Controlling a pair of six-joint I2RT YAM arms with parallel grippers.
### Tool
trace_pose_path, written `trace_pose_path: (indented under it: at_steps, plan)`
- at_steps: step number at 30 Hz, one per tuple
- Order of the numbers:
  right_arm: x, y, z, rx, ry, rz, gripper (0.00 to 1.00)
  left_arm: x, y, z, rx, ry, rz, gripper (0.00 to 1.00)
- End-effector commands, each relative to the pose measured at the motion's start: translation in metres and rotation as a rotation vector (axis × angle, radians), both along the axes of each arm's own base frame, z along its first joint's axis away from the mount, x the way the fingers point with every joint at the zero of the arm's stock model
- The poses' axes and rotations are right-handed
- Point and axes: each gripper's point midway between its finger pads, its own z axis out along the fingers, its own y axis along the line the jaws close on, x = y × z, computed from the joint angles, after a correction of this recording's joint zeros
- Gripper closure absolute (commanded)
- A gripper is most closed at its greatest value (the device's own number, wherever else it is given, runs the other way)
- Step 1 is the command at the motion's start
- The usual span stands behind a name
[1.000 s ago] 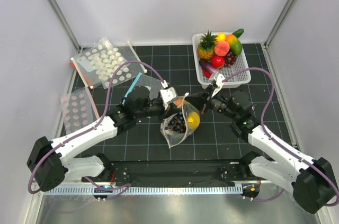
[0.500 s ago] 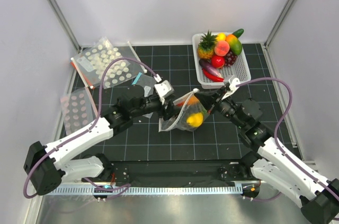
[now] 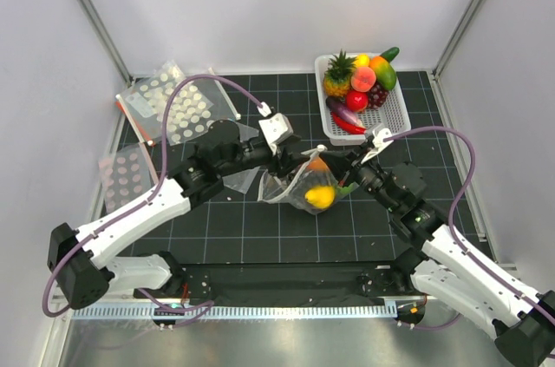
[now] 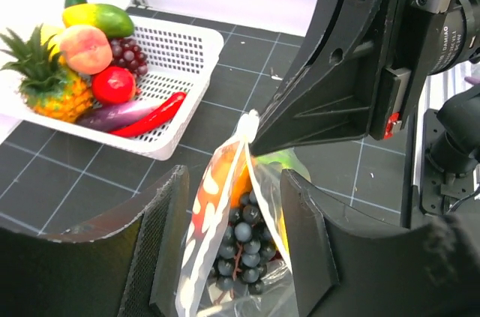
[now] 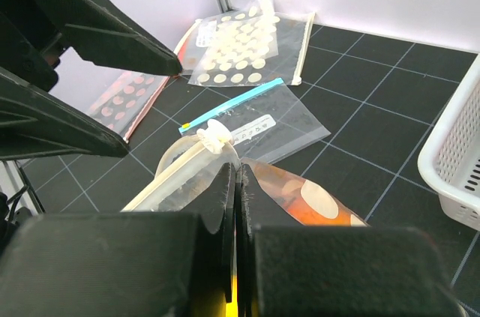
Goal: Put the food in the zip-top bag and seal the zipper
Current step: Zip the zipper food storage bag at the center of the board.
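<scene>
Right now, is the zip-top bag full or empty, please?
Partly full: dark grapes and a yellow piece show through the zip-top bag.

**Work surface: black gridded mat, items lying on it**

I record the mat (image 3: 260, 237) as dark with a pale grid. At my far right a white mesh basket (image 3: 392, 121) stands on it, near the back corner. At my far left a dotted clear sheet (image 3: 173, 102) lies flat and askew by the back wall. A second dotted sheet (image 3: 126, 178) lies near it along the left edge. Inward of these, a plain clear bag (image 5: 262, 118) with a blue strip (image 5: 229, 105) lies flat. The zip-top bag (image 3: 299, 189) is over mid-mat, and I cannot tell whether its lower end rests on the mat.
</scene>
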Motion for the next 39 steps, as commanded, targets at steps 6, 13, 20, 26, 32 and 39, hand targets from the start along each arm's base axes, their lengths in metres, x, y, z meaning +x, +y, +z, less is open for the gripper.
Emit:
trace_pose_path:
  at_steps: [6,13,20,26,32,39]
  plan:
    - [-0.005,0.003,0.039,0.068,-0.09,0.016,0.99,0.008,-0.021,0.017,0.009,-0.091,-0.047,0.49]
    - [-0.006,0.005,0.039,0.062,-0.097,0.026,0.99,0.007,-0.032,0.018,0.011,-0.089,-0.089,0.5]
    - [-0.008,0.008,0.038,0.057,-0.1,0.042,0.99,0.004,-0.042,0.016,0.027,-0.089,-0.121,0.52]
    - [-0.01,0.008,0.041,0.061,-0.109,0.046,0.99,0.006,-0.046,0.008,0.051,-0.07,-0.124,0.83]
    - [-0.004,0.003,0.037,0.067,-0.087,0.002,0.99,0.003,-0.046,0.001,0.067,-0.064,-0.135,1.0]
    - [0.006,-0.019,0.04,0.121,-0.07,-0.135,0.99,0.002,-0.034,-0.006,0.087,-0.081,-0.103,1.0]
